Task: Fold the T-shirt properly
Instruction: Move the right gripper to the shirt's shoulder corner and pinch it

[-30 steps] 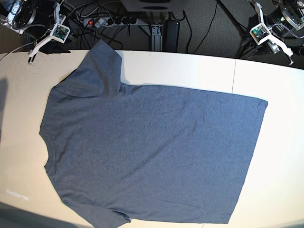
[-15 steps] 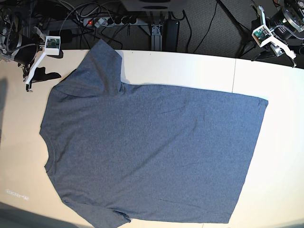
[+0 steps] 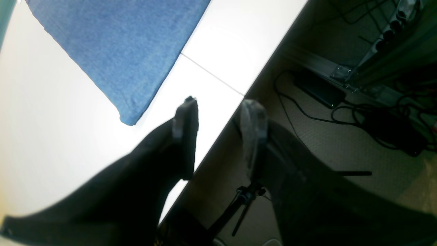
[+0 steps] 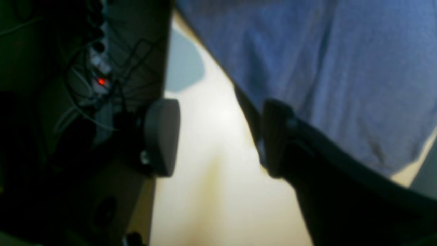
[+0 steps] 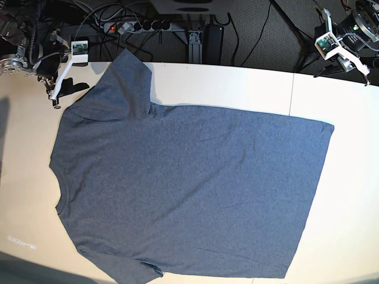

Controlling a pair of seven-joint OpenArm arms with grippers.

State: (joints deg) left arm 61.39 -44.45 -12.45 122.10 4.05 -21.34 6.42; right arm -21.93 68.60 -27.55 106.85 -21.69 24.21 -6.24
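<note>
The blue-grey T-shirt [image 5: 189, 189] lies spread flat on the white table [image 5: 237, 83], plain side up, with its neck at the left and its hem at the right. One sleeve [image 5: 121, 86] points toward the back edge. My right gripper [image 5: 62, 94] hovers just left of that sleeve. In the right wrist view it [image 4: 218, 136] is open over bare table, one finger [image 4: 276, 136] at the edge of the T-shirt [image 4: 324, 68]. My left gripper [image 5: 362, 74] hangs at the back right and is open and empty [image 3: 220, 133] over the table's edge, near the T-shirt's hem corner [image 3: 129, 119].
Behind the table, a power strip [image 5: 127, 26] with a red light, a black adapter [image 5: 213, 38] and tangled cables lie on the floor. A seam [image 5: 291, 94] crosses the tabletop at the right. The shirt's lower sleeve reaches the front edge [image 5: 142, 272].
My right arm has swung from the far left in toward the sleeve, and its jaws have opened wider. The left arm has barely shifted. The T-shirt has not moved.
</note>
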